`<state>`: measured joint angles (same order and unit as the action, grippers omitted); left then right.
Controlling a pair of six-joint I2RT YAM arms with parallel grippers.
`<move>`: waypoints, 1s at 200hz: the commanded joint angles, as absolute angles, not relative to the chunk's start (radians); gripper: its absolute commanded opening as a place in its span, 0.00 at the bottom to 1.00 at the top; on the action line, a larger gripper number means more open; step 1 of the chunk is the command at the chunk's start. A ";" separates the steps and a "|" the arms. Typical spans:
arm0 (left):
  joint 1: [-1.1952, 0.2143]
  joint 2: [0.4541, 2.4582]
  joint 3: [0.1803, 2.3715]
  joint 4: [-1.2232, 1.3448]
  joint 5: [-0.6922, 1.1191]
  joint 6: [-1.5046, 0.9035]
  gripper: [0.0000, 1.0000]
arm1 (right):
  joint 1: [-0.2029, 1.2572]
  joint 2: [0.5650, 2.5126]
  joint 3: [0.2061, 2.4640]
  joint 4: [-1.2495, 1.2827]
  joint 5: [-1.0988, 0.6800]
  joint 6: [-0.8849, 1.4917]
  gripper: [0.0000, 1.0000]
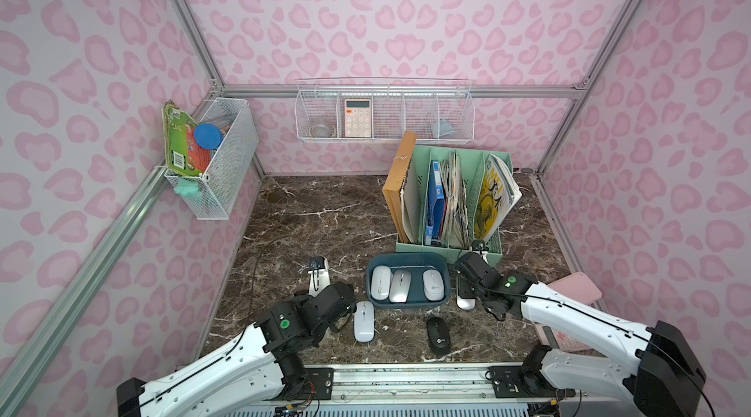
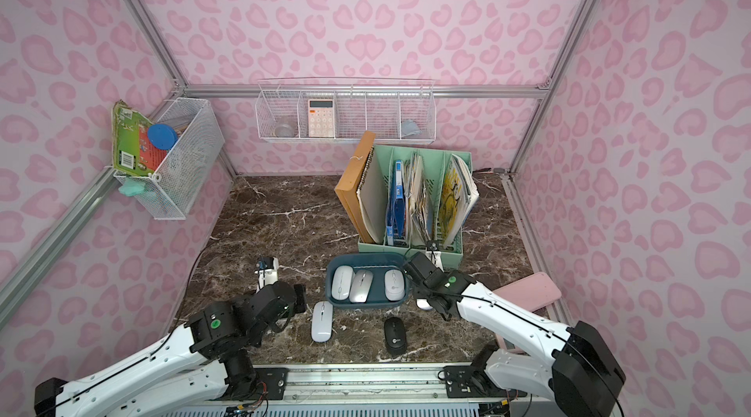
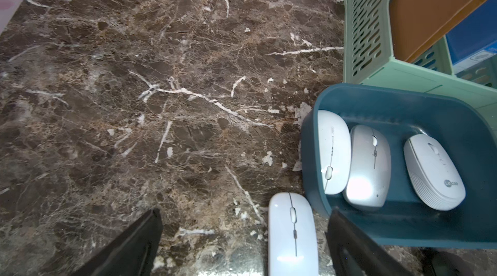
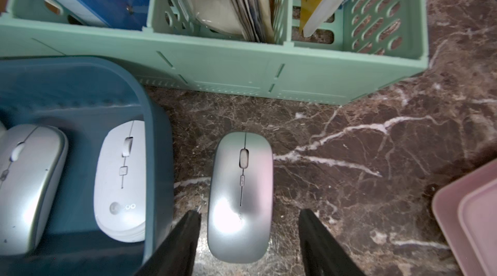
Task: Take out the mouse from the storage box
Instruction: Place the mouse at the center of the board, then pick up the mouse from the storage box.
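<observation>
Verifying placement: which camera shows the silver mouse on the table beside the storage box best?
Right wrist view: the silver mouse lies whole on the marble table between the open fingers. In both top views the right arm hides all but its near end. The left wrist view misses it.

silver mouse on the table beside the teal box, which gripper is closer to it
Right. The right gripper has its open jaws either side of the silver mouse; the left gripper is to the left of the storage box, beside a white mouse.
</observation>
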<state>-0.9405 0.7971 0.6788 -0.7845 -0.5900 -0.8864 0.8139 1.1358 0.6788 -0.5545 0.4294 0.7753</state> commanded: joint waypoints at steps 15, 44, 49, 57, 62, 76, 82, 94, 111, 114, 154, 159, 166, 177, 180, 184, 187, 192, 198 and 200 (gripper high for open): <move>-0.936 1.025 0.800 -0.673 -0.449 -0.840 0.99 | 0.813 1.061 0.586 -0.415 0.400 0.744 0.64; -0.935 1.238 0.938 -0.669 -0.372 -0.811 0.99 | 0.813 0.986 0.491 -0.301 0.363 0.722 0.64; -0.934 1.271 0.960 -0.669 -0.361 -0.806 0.99 | 0.813 0.972 0.475 -0.284 0.362 0.722 0.65; -0.934 1.318 0.992 -0.668 -0.343 -0.798 0.99 | 0.813 0.949 0.447 -0.256 0.360 0.721 0.65; -0.934 1.352 1.011 -0.666 -0.331 -0.790 0.99 | 0.813 0.936 0.429 -0.238 0.359 0.718 0.65; -0.934 1.429 1.060 -0.665 -0.302 -0.773 0.98 | 0.810 0.902 0.388 -0.195 0.345 0.710 0.66; -0.934 1.461 1.080 -0.665 -0.294 -0.767 0.97 | 0.809 0.890 0.374 -0.179 0.342 0.709 0.66; -0.933 1.520 1.119 -0.666 -0.277 -0.753 0.96 | 0.808 0.868 0.347 -0.154 0.337 0.697 0.66; -0.925 1.593 1.169 -0.675 -0.255 -0.738 0.93 | 0.803 0.842 0.313 -0.126 0.334 0.683 0.67; -0.924 1.605 1.177 -0.675 -0.249 -0.735 0.92 | 0.802 0.838 0.307 -0.121 0.333 0.679 0.67; -0.904 1.755 1.275 -0.703 -0.196 -0.709 0.84 | 0.793 0.766 0.261 -0.081 0.308 0.654 0.68; -0.903 1.772 1.286 -0.711 -0.193 -0.707 0.84 | 0.790 0.755 0.257 -0.080 0.306 0.653 0.68; -0.902 1.794 1.306 -0.722 -0.184 -0.703 0.83 | 0.787 0.743 0.253 -0.078 0.300 0.650 0.68; -0.899 1.824 1.332 -0.745 -0.170 -0.697 0.82 | 0.783 0.725 0.246 -0.073 0.288 0.643 0.69; -0.898 1.832 1.340 -0.752 -0.169 -0.696 0.82 | 0.781 0.720 0.243 -0.072 0.286 0.642 0.69; -0.897 1.843 1.346 -0.758 -0.169 -0.696 0.82 | 0.780 0.715 0.241 -0.071 0.283 0.642 0.69; -0.897 1.851 1.350 -0.762 -0.170 -0.698 0.82 | 0.779 0.710 0.239 -0.071 0.281 0.640 0.69; -0.896 1.862 1.355 -0.766 -0.170 -0.698 0.82 | 0.776 0.703 0.237 -0.068 0.278 0.639 0.70; -0.894 1.873 1.358 -0.767 -0.166 -0.696 0.82 | 0.773 0.696 0.233 -0.068 0.273 0.637 0.70; -0.893 1.876 1.359 -0.766 -0.166 -0.696 0.82 | 0.771 0.694 0.232 -0.066 0.272 0.638 0.70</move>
